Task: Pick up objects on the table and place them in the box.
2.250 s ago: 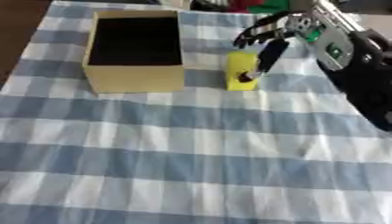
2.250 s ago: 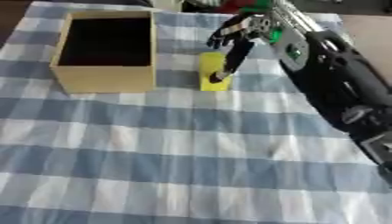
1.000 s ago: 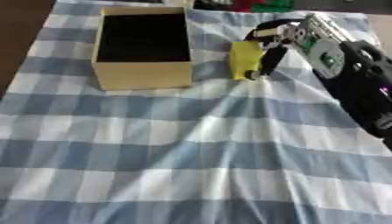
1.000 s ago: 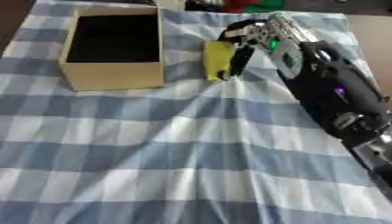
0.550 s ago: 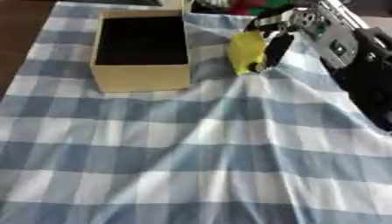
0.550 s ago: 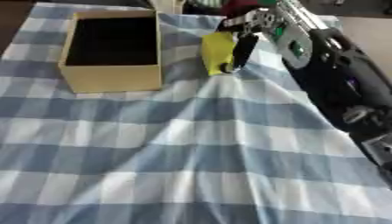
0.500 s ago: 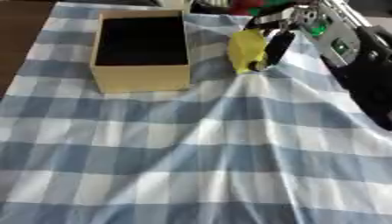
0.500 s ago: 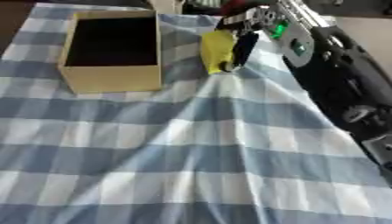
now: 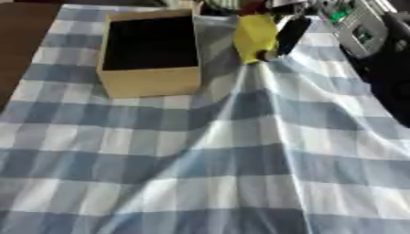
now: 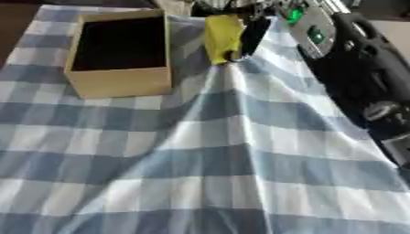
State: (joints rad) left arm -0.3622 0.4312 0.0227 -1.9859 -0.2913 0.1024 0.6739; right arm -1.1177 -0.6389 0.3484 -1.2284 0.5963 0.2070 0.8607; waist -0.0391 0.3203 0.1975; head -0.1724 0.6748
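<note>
Yellow block (image 9: 255,32) pinched in your right hand (image 9: 290,28), cloth (image 9: 240,137) caught w/ it; long axis upright. Box (image 9: 150,82) lies at 9 o'clock.

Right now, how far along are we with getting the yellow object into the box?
Done: nothing shows inside the box; its interior looks dark. In hand: the right hand is shut on the yellow object, raised just right of the box, with the checked tablecloth caught and pulled up in a ridge beneath it. Left: free the cloth, carry it over the box, release.
</note>
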